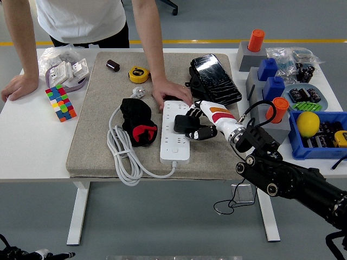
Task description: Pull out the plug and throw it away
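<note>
Now right hand [198, 123] around black plug [184, 124] on power strip [174, 142].

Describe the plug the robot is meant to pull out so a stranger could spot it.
Find the grey mat on the white table, then the white power strip on it. The black plug sits in the strip, gripped by the right hand; nothing else is plugged in.

White table [32, 146] with grey mat [97, 141], Rubik's cube [60, 102], blue bin [325, 149].
</note>
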